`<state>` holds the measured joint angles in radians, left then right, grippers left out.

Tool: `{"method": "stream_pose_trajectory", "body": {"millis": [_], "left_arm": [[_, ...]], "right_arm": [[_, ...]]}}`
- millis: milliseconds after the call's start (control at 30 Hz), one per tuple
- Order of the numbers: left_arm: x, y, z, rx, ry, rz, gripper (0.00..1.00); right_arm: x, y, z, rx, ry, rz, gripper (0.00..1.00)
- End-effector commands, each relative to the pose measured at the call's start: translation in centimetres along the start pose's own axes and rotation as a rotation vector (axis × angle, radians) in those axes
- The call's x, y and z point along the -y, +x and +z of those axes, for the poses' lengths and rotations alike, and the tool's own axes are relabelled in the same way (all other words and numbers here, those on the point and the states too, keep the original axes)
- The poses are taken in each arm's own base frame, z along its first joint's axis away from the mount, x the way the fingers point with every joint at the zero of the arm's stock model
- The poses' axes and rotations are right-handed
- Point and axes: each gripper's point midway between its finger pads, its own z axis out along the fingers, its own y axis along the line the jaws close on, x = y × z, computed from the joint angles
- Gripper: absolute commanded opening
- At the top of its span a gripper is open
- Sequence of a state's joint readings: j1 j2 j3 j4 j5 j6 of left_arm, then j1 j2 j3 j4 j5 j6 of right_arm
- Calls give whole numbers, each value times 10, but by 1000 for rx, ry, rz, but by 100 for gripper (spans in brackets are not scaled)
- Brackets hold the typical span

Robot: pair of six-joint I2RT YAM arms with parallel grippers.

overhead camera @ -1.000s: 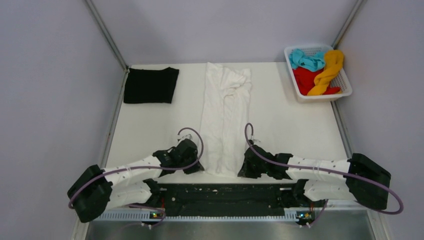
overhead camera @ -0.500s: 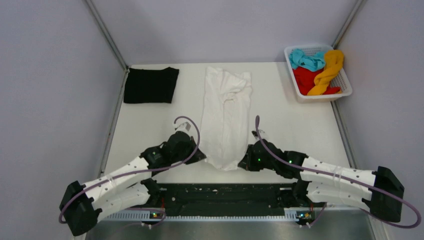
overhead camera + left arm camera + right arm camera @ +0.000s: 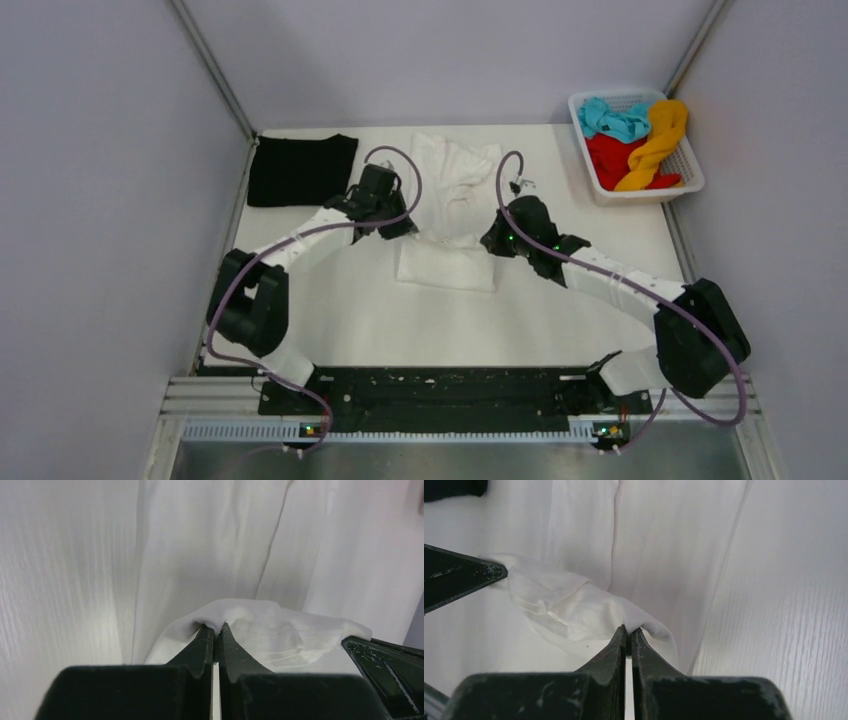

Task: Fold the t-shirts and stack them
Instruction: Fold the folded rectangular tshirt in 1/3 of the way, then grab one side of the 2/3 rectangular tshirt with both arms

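The white t-shirt (image 3: 450, 195) lies lengthwise on the table's middle, its near half lifted and doubled back over itself. My left gripper (image 3: 402, 228) is shut on its left hem corner, seen pinched in the left wrist view (image 3: 218, 626). My right gripper (image 3: 491, 240) is shut on the right hem corner, seen pinched in the right wrist view (image 3: 629, 628). Both hold the hem (image 3: 280, 630) above the cloth below. A folded black t-shirt (image 3: 301, 170) lies at the far left. Teal (image 3: 612, 119), red (image 3: 612, 157) and yellow-orange (image 3: 655, 140) shirts lie bunched in the basket.
The white lattice basket (image 3: 690, 180) stands at the far right corner. Grey walls close in the left, right and back. The arms' black base rail (image 3: 440, 392) runs along the near edge. The left gripper's tip shows in the right wrist view (image 3: 459, 575).
Both grippers have carried the white shirt's near hem away from the near edge toward the far end, doubling the shirt over. Both arms are now stretched far out.
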<state>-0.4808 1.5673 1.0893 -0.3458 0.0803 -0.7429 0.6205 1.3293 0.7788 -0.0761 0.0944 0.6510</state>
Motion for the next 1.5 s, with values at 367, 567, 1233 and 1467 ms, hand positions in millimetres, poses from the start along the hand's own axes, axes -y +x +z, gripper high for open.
{"method": "stream_pose_trajectory", "body": {"millis": [367,567,1233,1467], "left_arm": [[4,-67,72,-79,43,65,0],[3,-70,83,-88,58,70,8],[-20,-66,23,-25,-26,18,99],[-48,0,33,-148,-9,-73,99]], "right_arm": [[17,-68,80,61,-50,12,0],[26,-70,92,74,-28,42,1],[34,-47,53,18,-27,69,86],[45,18,29,-111,-10,154,79]]}}
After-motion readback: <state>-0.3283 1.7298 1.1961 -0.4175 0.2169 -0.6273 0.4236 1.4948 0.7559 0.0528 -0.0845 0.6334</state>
